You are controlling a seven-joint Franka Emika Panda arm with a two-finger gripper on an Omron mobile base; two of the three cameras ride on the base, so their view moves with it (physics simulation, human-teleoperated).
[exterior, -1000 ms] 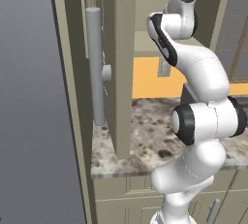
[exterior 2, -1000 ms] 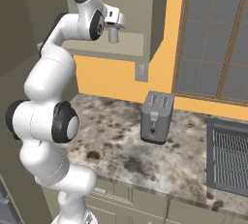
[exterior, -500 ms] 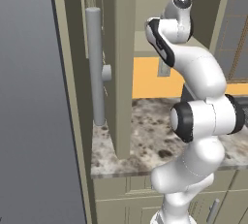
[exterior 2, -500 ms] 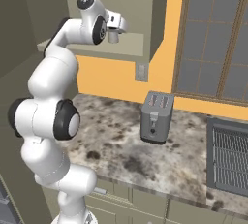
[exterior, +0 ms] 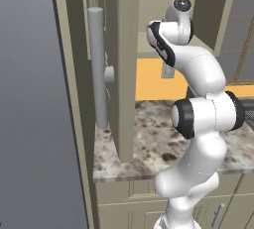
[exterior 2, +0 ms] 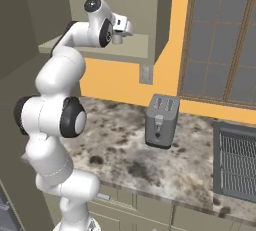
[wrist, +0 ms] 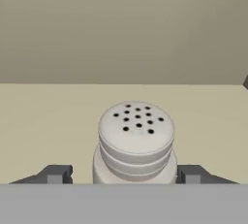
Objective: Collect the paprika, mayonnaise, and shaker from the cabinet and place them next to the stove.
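Up inside the wall cabinet, on its pale inner shelf [wrist: 43, 121]: gripper [wrist: 125, 174] with jaws apart, one dark fingertip [wrist: 58, 173] on either side of the small pale grey cylindrical shaker [wrist: 136, 136]. Straddling it low on the body, not visibly clamped (right tip just beside the shaker's wall, left tip with a sliver of shelf showing between). Shaker upright on the shelf, perforated cap on top, narrower than the body, plain beige back wall behind.

Seen from the right base view: gripper [exterior 2: 119, 38] reaching level into the open beige-olive cabinet [exterior 2: 160, 15], white arm bent up from below. Under the cabinet, orange wall, then a speckled stone surface [exterior 2: 115, 145] carrying a grey boxy toaster [exterior 2: 161, 120], well apart from the shelf.

From the left base view: panelled cabinet door [exterior: 126, 74] swung open edge-on, with its long grey cylindrical bar handle [exterior: 96, 64] standing vertical beside it, left of the arm.
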